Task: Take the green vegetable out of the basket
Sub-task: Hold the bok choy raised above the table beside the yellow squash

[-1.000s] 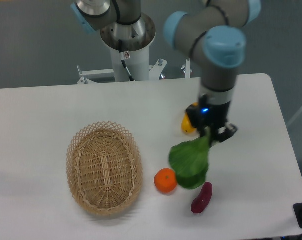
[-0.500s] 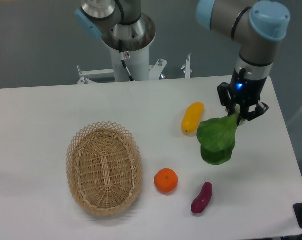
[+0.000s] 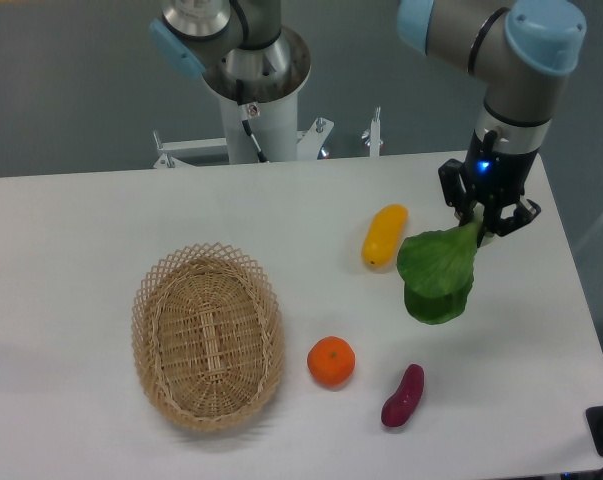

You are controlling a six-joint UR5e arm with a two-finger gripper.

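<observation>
- From the fixed camera, we see the gripper (image 3: pixel 486 222) at the right side of the white table (image 3: pixel 101 220), its two dark fingers closed on the stem end of the green vegetable (image 3: pixel 437 275).
- The green vegetable hangs below the fingers with its broad leaves pointing down and slightly left (the lowest leaf hangs well clear of the table surface).
- It is well apart from the basket (image 3: pixel 208 335), which lies on the left half of the table with nothing visible inside it.
- A yellow fruit (image 3: pixel 384 234) lies on the table just left of the hanging leaves, tilted, its upper end toward the right.
- An orange fruit (image 3: pixel 331 361) sits just beside the basket's right rim, apart from it.
- A dark red-purple vegetable (image 3: pixel 402 395) lies right of the orange fruit, below the green vegetable and apart from it.
- The arm (image 3: pixel 511 60), grey with pale blue joint caps, comes down to the gripper from the upper right; a small blue light shows on the wrist above the fingers.
- The robot's base column (image 3: pixel 256 90) stands at the far edge of the table, behind the basket.
</observation>
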